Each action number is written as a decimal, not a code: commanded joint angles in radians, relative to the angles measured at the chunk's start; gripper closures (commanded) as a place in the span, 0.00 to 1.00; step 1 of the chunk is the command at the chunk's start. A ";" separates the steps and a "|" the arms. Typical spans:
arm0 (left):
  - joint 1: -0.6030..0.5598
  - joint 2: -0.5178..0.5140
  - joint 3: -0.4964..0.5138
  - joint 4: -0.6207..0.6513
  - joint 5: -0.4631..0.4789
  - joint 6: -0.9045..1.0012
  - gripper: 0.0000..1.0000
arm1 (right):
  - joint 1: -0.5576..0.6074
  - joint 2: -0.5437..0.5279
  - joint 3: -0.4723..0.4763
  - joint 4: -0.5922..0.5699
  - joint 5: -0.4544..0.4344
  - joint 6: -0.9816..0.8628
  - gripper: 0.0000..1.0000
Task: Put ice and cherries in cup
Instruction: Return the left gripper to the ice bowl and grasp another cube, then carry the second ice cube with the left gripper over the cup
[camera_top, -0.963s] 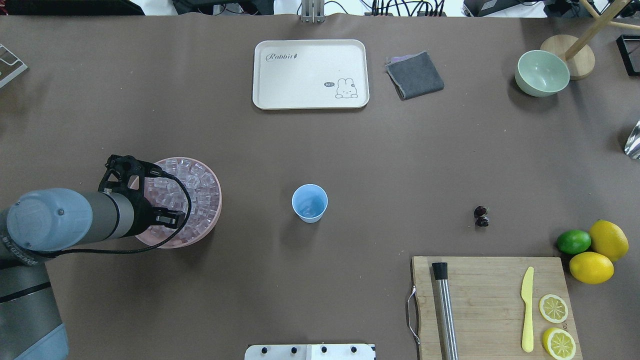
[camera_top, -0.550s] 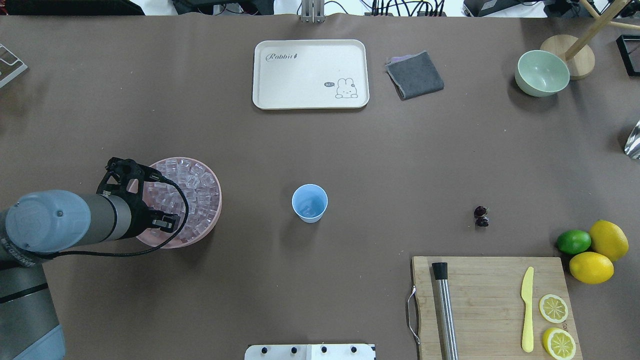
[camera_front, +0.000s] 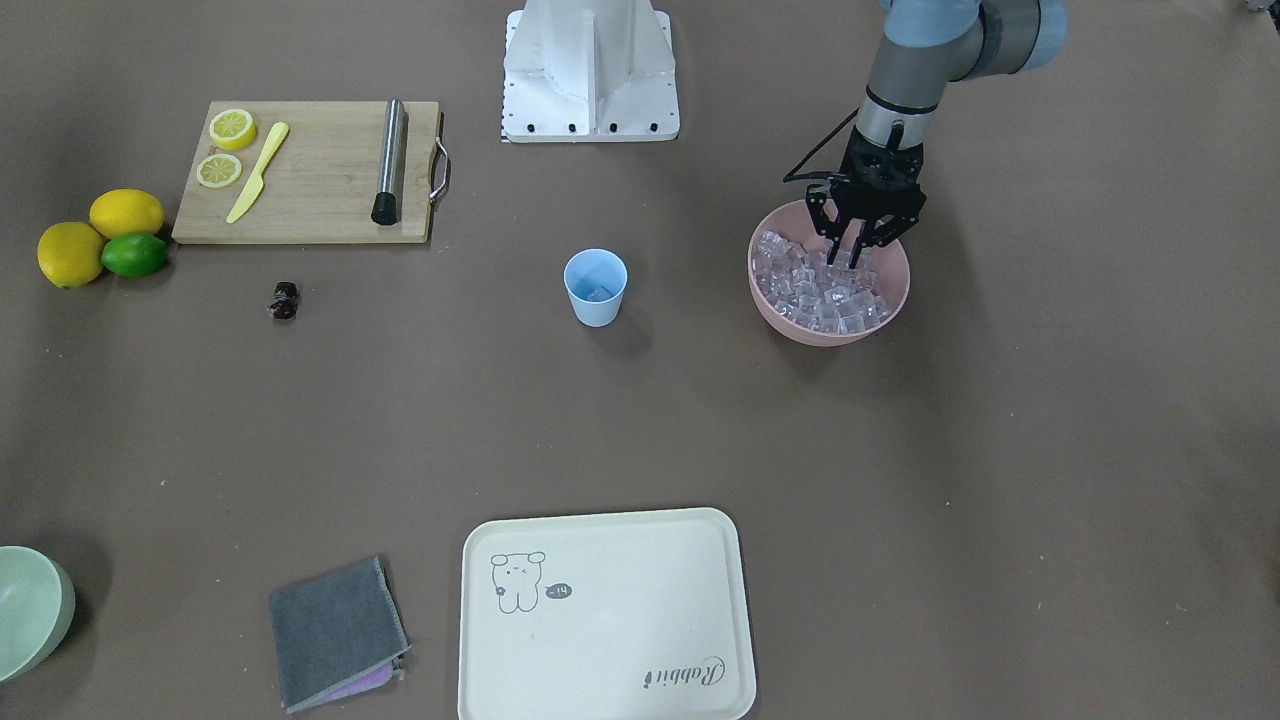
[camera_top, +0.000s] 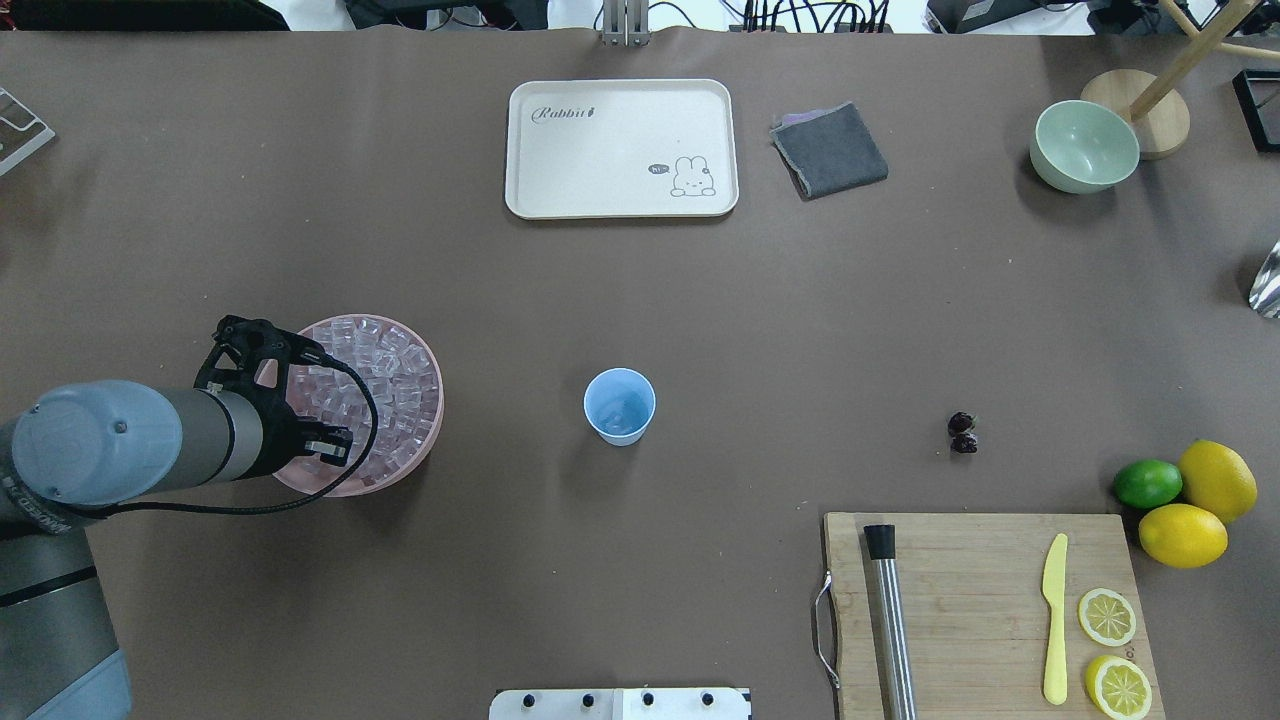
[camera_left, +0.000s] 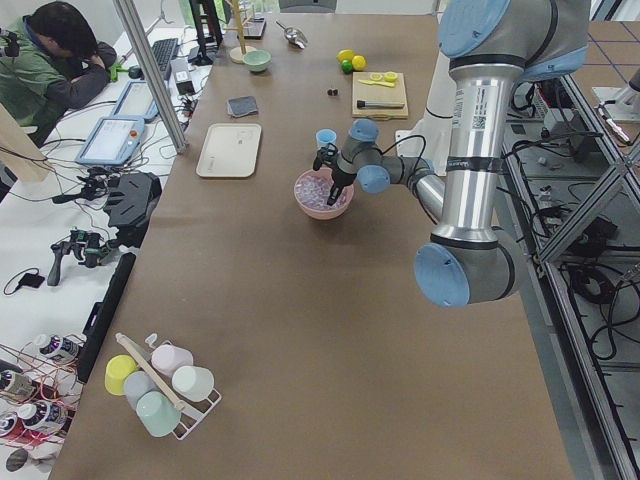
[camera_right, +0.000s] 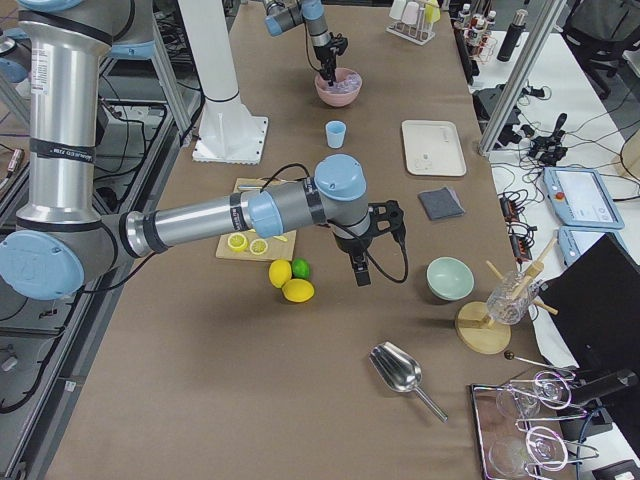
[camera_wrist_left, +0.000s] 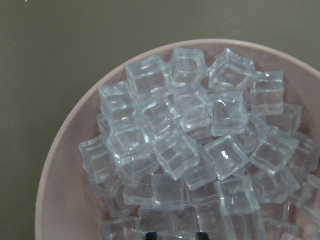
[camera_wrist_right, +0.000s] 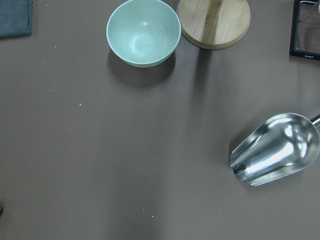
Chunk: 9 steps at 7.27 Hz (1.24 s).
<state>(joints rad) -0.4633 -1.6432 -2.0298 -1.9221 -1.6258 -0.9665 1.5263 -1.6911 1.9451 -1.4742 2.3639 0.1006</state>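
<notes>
The light-blue cup (camera_top: 620, 405) stands upright mid-table, and something clear lies at its bottom (camera_front: 598, 293). Ice (camera_wrist_left: 190, 150) is heaped in a pink bowl (camera_front: 830, 335) on my left side. My left gripper (camera_front: 855, 258) points down into that bowl at the robot-side rim. Its jaws stand open about one cube's width, with the tips among the top cubes. The cherries (camera_top: 962, 433) lie on the table right of the cup, apart from both arms. My right gripper (camera_right: 358, 270) hangs above the table's far right end; it is wide open.
A cream tray (camera_top: 621, 148), a grey cloth (camera_top: 829, 150) and a pale green bowl (camera_top: 1084, 146) sit along the far side. A cutting board (camera_top: 960, 600) carries a muddler, a yellow knife and lemon slices. Lemons and a lime (camera_top: 1148, 483) lie beside it. A metal scoop (camera_wrist_right: 275, 149) lies at the right end.
My left wrist has barely moved over the pink bowl. The cup, the cherries and everything else lie as before.
</notes>
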 joint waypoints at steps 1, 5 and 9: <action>-0.006 -0.009 -0.013 0.000 -0.025 0.000 1.00 | 0.000 0.002 0.000 0.000 0.000 0.008 0.00; -0.041 -0.119 -0.035 -0.003 -0.121 -0.172 1.00 | -0.002 0.005 0.000 0.000 0.000 0.013 0.00; -0.023 -0.429 0.156 -0.002 -0.111 -0.460 1.00 | -0.006 0.007 0.000 0.000 -0.002 0.014 0.00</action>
<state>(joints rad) -0.4914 -1.9934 -1.9331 -1.9231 -1.7424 -1.3588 1.5217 -1.6848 1.9451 -1.4742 2.3629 0.1148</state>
